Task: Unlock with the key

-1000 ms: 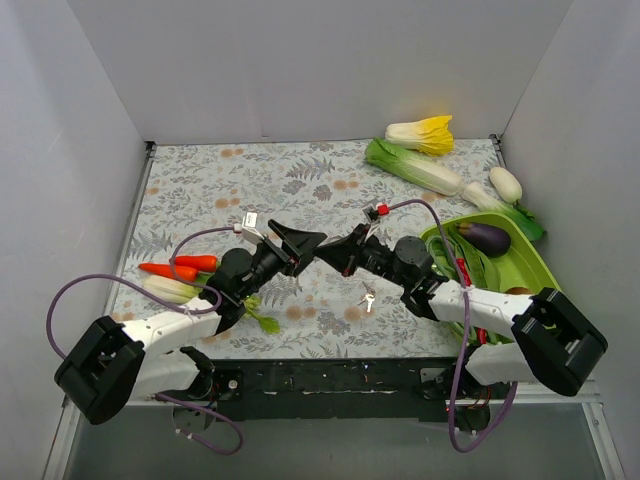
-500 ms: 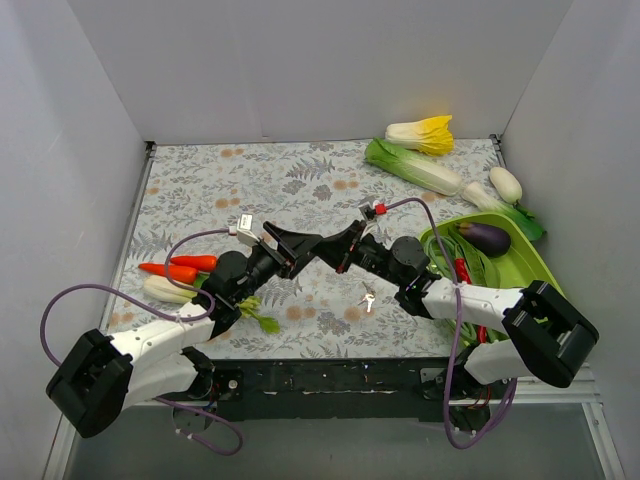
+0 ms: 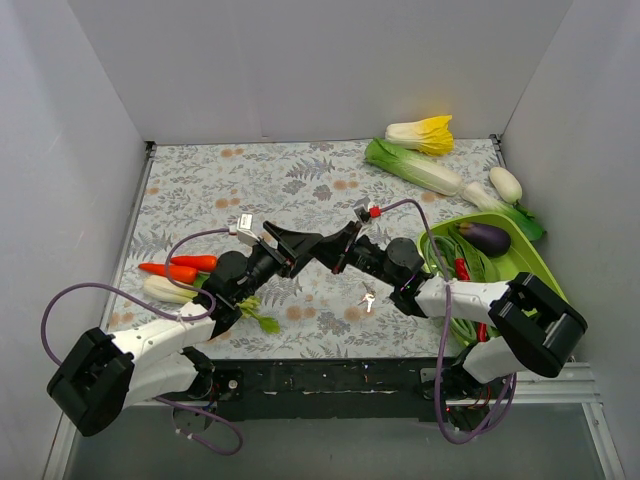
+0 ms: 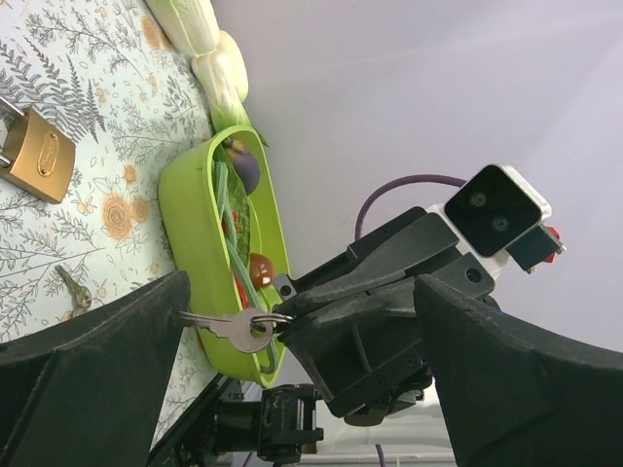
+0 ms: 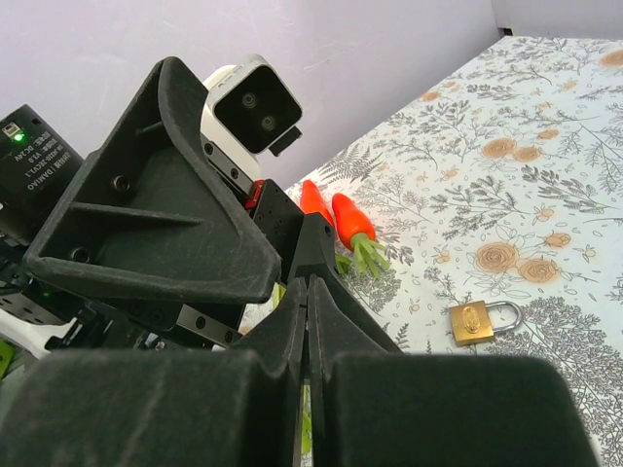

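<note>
From my end this reads as a robotics lab test cell. Blank white panels (image 3: 300,60) box in a floral-print cloth (image 3: 250,180). A plastic-looking napa cabbage (image 3: 415,165), carrots (image 3: 180,268) and an eggplant (image 3: 485,238) in a green tray (image 3: 535,262) serve as props. Purple cables (image 3: 62,298) loop beside a black mounting rail (image 3: 330,376).

Right gripper (image 5: 309,292), jaws pressed together, tips beside one broad finger (image 5: 156,204) of the left gripper (image 5: 288,255). The left wrist camera (image 5: 255,105) sits above. On the floral cloth (image 5: 545,195) lie two carrots (image 5: 341,219) and, apart from them, a brass padlock (image 5: 477,319).
</note>
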